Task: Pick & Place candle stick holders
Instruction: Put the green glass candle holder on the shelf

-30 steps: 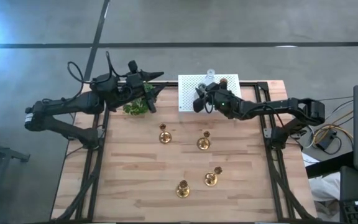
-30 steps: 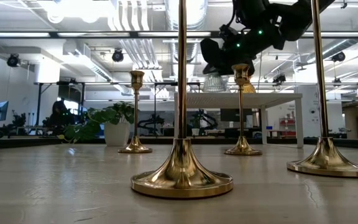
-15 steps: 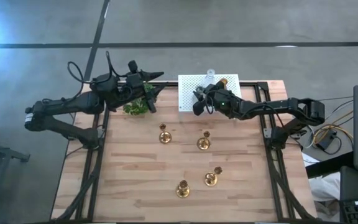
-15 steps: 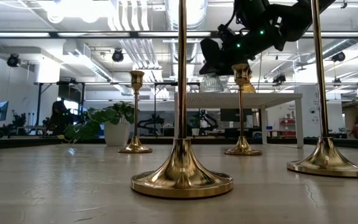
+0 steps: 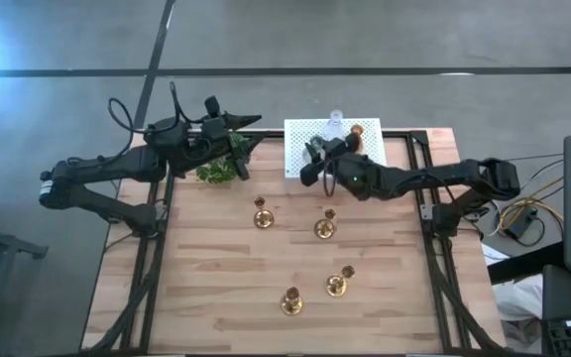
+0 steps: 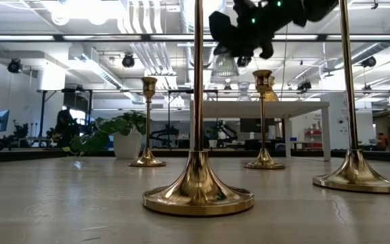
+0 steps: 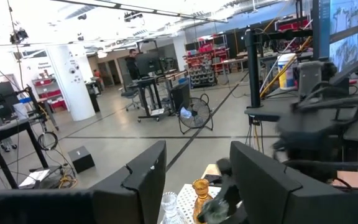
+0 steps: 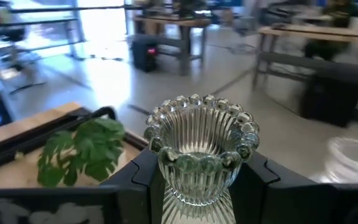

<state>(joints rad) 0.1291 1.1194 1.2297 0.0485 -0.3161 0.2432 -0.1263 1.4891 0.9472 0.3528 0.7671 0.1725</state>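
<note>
Right wrist view: I see my right tool pinching a pale ribbed glass holder between its two dark fingers, the beaded rim upright and facing the camera.
Right tool position: in the high view my right tool sits over the front edge of the white perforated stand, at the far side of the counter.
Lift: in the low view the right tool hangs high, and the glass holder under it is clear of the stand's top.
Other holders on the stand: a clear glass one and an amber one stand at the far edge; the left wrist view shows both, clear and amber, side by side.
Left tool: my left tool waits at the far left corner of the counter, above the leafy plant; its fingers stand spread with nothing between them.
Gold candlesticks: four stand upright on the counter, well apart: one near the plant, one in the middle, one nearer the front right, one at the front.
Low view of candlesticks: the nearest one fills the centre, another stands to its right, and two smaller ones stand farther back.
</note>
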